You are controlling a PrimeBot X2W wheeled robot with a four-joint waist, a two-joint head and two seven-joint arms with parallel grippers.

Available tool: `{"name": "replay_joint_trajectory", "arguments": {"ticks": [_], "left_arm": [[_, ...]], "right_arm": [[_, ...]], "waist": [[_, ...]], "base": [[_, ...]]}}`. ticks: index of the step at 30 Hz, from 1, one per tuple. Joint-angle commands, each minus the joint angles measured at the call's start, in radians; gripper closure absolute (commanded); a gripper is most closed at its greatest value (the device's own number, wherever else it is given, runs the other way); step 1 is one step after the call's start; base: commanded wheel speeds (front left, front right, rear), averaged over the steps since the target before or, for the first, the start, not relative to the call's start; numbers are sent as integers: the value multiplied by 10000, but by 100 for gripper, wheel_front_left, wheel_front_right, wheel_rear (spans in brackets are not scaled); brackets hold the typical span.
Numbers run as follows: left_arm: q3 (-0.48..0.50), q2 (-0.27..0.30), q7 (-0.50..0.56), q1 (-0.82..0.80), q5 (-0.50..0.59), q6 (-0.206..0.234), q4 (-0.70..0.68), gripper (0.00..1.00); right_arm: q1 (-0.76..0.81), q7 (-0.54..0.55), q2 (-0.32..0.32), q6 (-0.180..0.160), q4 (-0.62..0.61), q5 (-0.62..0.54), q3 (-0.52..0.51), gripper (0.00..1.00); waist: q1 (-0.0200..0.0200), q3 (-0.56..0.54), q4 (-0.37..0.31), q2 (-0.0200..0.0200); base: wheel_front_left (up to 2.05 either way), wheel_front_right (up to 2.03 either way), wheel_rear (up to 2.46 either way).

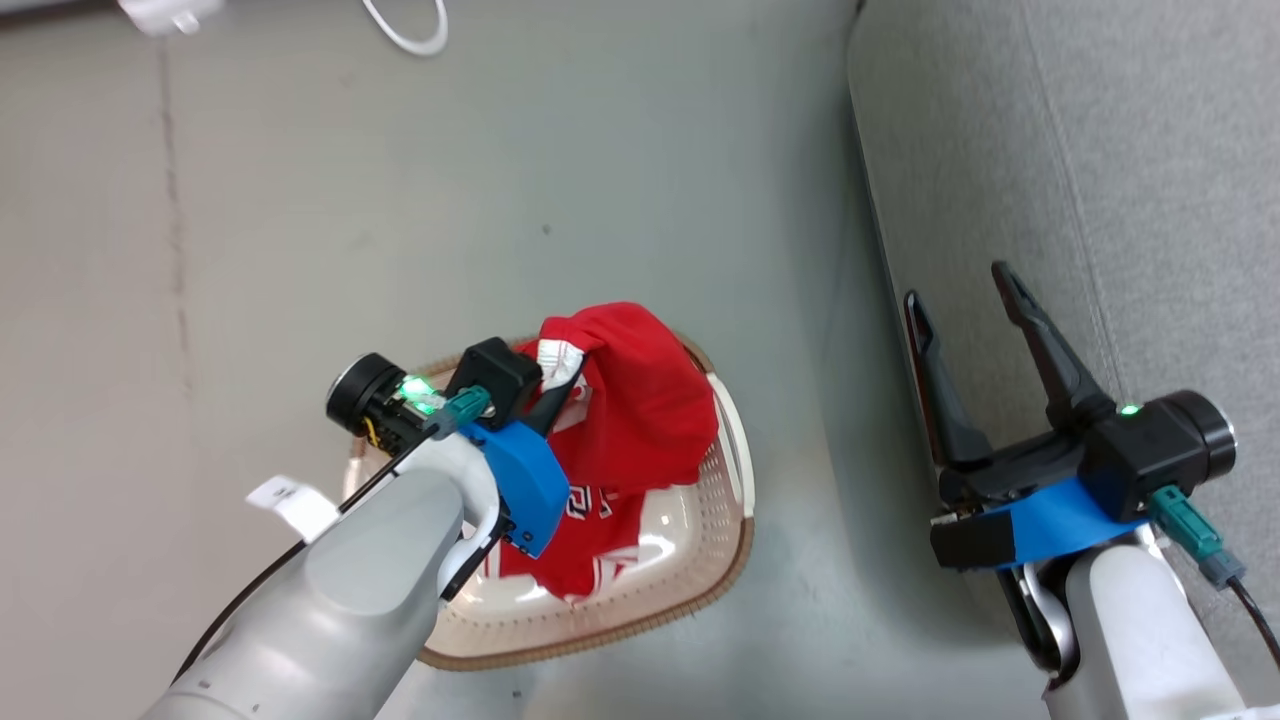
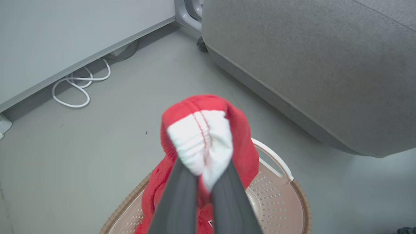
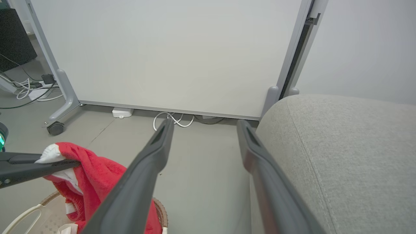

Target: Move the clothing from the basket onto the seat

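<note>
Between the two dark fingers of the left gripper (image 2: 204, 165), which are pressed nearly together, sits a bunched fold of white trim (image 2: 200, 139) belonging to the clothing (image 1: 640, 400), so this gripper is clamped on the fabric. The red cloth bulges over the fingertips in a rounded hump and hangs down from there into the basket (image 1: 700, 500), its lower folds draped inside against the perforated wall. Under the hanging piece, more of the red garment (image 1: 600, 560) with white markings lies crumpled on the basket's bottom, partly hidden by the left forearm. The basket itself stands on the grey floor (image 1: 500, 200), its brown rim near the seat (image 1: 1150, 180) but apart from it, with a strip of bare floor between the two. By the seat's rounded front edge, the right gripper (image 1: 956, 283) hovers with its fingers spread wide and nothing between them, one finger over the cushion edge and the other over the floor beside it. Farther off, a looped white cable (image 2: 78, 94) lies at the foot of a pale panel (image 3: 178, 55) on castors.
</note>
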Motion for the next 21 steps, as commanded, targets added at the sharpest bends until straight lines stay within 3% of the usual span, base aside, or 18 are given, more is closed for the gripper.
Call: {"name": "replay_joint_trajectory", "arguments": {"ticks": [1,8,21], "left_arm": [[269,113,-47,143,177,114,-276,100],[1703,473,-49,1016,1104,151,-1596,100],[3805,356,-50,2000,2086,19,-3310,100]], "right_arm": [[163,-39,-41,5,50,17,-14,0],[651,-37,29,5,283,52,1,0],[1518,-37,149,5,583,77,89,0]], "waist": [[1,-637,305,0],[1,-1712,516,0],[1,-3242,717,0]], "base": [[0,0,0],[0,0,0],[0,0,0]]}}
